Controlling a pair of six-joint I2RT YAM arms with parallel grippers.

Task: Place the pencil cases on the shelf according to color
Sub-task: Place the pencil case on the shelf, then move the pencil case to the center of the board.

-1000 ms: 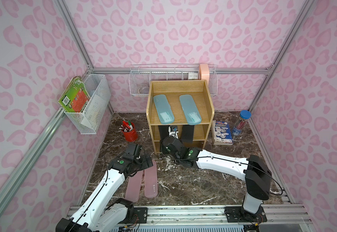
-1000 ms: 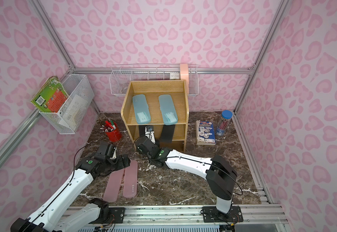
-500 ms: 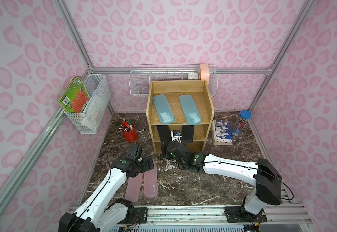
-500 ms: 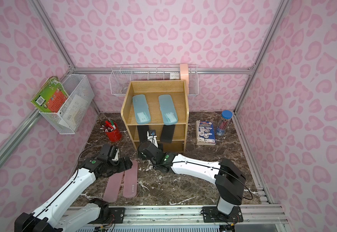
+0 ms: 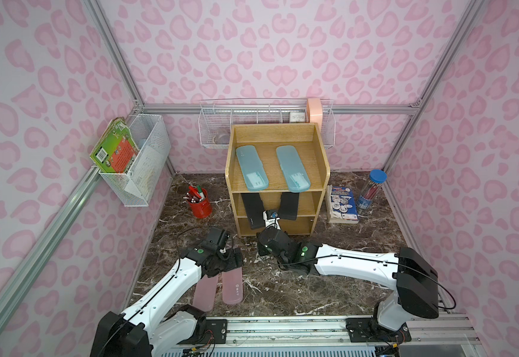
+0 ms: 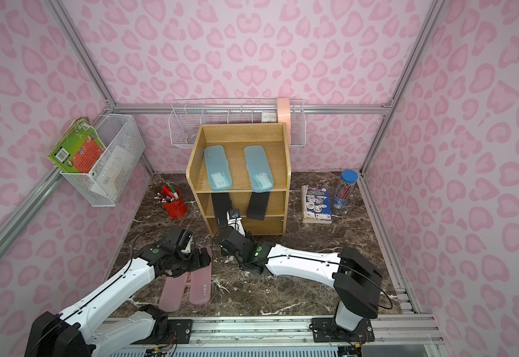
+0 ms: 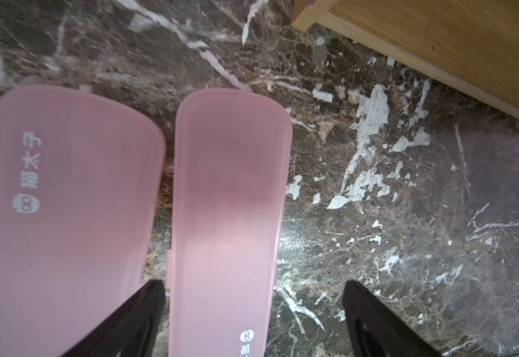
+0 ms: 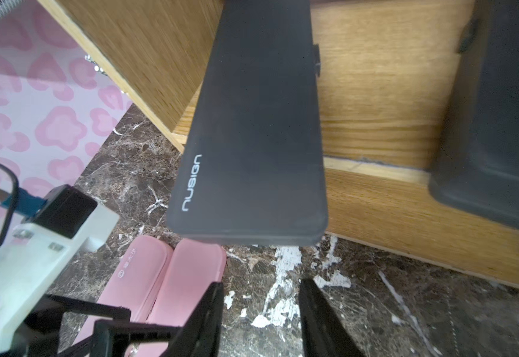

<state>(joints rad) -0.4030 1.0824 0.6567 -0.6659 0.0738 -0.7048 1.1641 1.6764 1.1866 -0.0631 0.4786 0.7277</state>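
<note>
Two pink pencil cases (image 5: 204, 290) (image 5: 232, 287) lie side by side on the marble floor. My left gripper (image 7: 252, 309) is open just above their far ends. One fingertip (image 7: 147, 309) sits over the gap between them and the right-hand pink case (image 7: 230, 201) lies between the jaws. Two light-blue cases (image 5: 252, 168) (image 5: 292, 169) rest on top of the wooden shelf (image 5: 321, 173). Two black cases (image 5: 253, 208) (image 5: 289, 205) lie on its middle tier and stick out over the front edge. My right gripper (image 8: 261, 315) is low in front of the shelf, jaws apart and holding nothing.
A red pen cup (image 5: 201, 202) stands left of the shelf. Right of it lie booklets (image 5: 343, 208) and a blue-lidded pencil tube (image 5: 371, 188). Wire baskets (image 5: 137, 163) (image 5: 267, 123) hang on the walls. The left arm's wrist camera (image 8: 45, 235) is close beside my right gripper.
The right arm has drawn back from the shelf toward the front and its jaws have narrowed. The left gripper has shifted right and down over the pink cases' far ends.
</note>
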